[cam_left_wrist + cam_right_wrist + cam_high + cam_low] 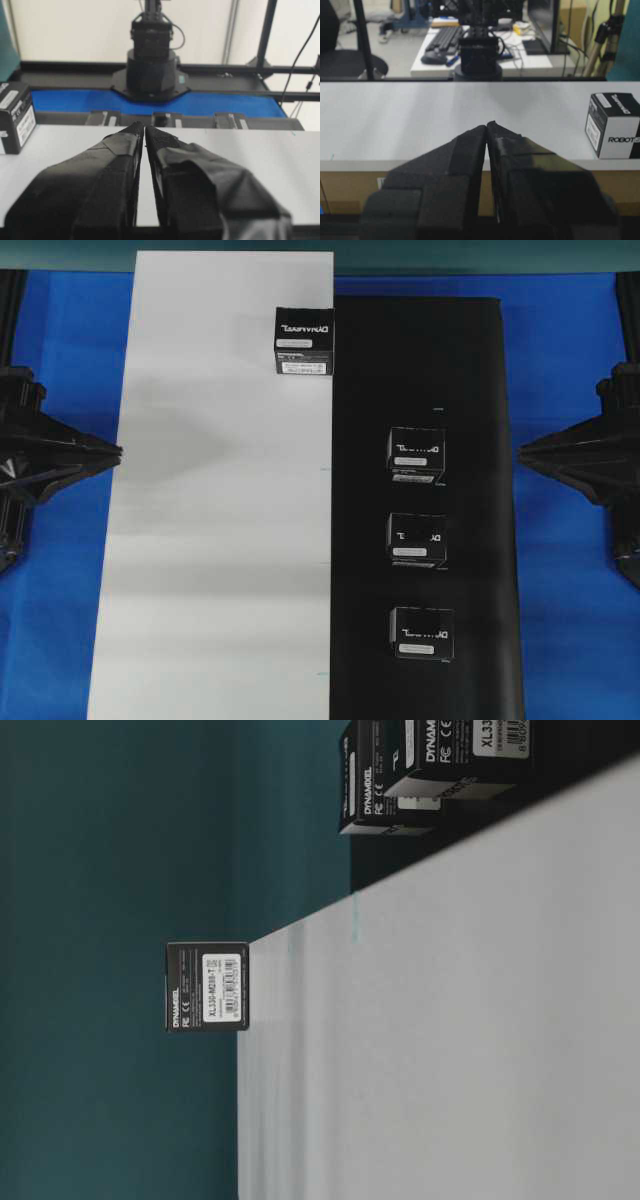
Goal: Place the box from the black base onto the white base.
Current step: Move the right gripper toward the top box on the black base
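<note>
Three black boxes with white lettering stand in a column on the black base [470, 370]: one at the far end [416, 453], one in the middle [417, 538] and one nearest the front [421, 632]. Another like box [305, 340] stands on the white base [210, 540], at its far right edge beside the seam. The left wrist view has this box [15, 117] at its left edge, the right wrist view has it [615, 125] at the right. My left gripper [116, 451] rests shut at the white base's left edge, holding nothing. My right gripper [524, 452] rests shut at the black base's right edge, also holding nothing.
Blue table surface [570, 350] borders both sheets. The table-level view is turned sideways: the lone box [207, 986] stands on the white base [450, 1040], and the other boxes [440, 770] crowd the top edge. The opposite arm's base [152, 60] faces the left wrist camera.
</note>
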